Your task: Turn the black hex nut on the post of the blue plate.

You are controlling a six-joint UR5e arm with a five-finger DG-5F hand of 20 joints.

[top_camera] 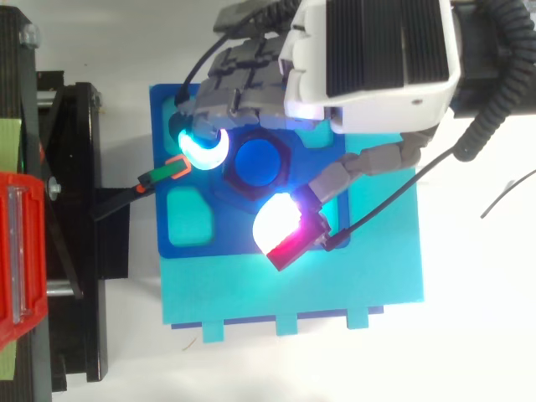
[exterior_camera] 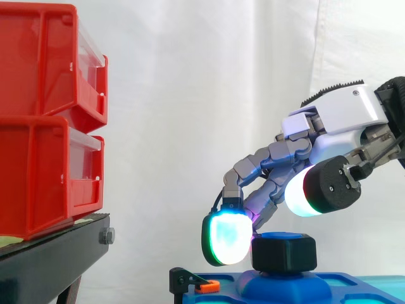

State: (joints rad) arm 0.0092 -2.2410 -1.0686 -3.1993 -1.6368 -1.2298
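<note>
The black hex nut (exterior_camera: 285,253) sits on the blue post (top_camera: 258,163) of the blue plate (top_camera: 191,239). My hand (exterior_camera: 342,120) hangs over it from the right with its fingers bent down. A green-white fingertip (exterior_camera: 226,237) is low against the nut's left side, close or just touching. That fingertip glows cyan (top_camera: 203,144) in the top view, at the nut's upper-left corner. The thumb pad (exterior_camera: 304,190), white with a red edge, floats above the nut's top and does not touch it. From above the thumb pad overlaps the nut's lower-right edge (top_camera: 239,193).
The blue plate lies on a cyan base (top_camera: 335,276). An orange and black clip (exterior_camera: 207,286) sits at the plate's left edge. Stacked red bins (exterior_camera: 44,126) stand on a black stand (exterior_camera: 50,253) to the left.
</note>
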